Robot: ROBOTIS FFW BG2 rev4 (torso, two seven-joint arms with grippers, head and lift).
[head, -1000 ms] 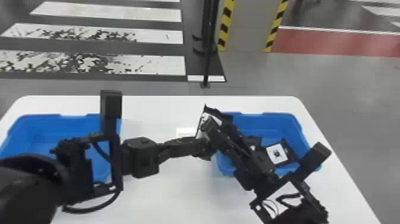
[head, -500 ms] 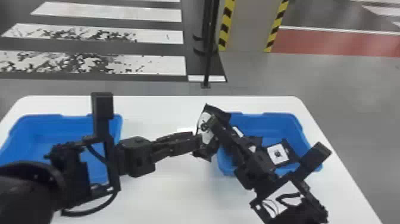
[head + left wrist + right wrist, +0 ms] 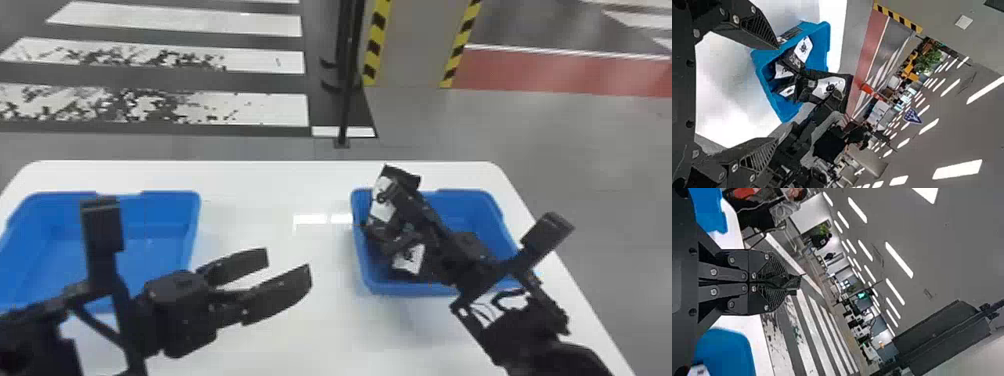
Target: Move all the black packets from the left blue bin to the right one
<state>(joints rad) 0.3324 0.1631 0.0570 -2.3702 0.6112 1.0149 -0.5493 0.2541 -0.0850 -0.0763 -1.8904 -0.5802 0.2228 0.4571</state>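
Our left gripper (image 3: 289, 265) stands wide apart. Our right gripper (image 3: 392, 191) pinches a black packet (image 3: 381, 211), partly hiding it; beneath, other black packets (image 3: 408, 260) overlap uncountably inside the right blue bin (image 3: 400, 288).

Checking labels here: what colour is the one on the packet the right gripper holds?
The label is white with a black mark, clearest in the left wrist view.

White-striped grey floor (image 3: 260, 110), black pole (image 3: 346, 75), red floor strip (image 3: 560, 70), bright ceiling lights (image 3: 899, 259)
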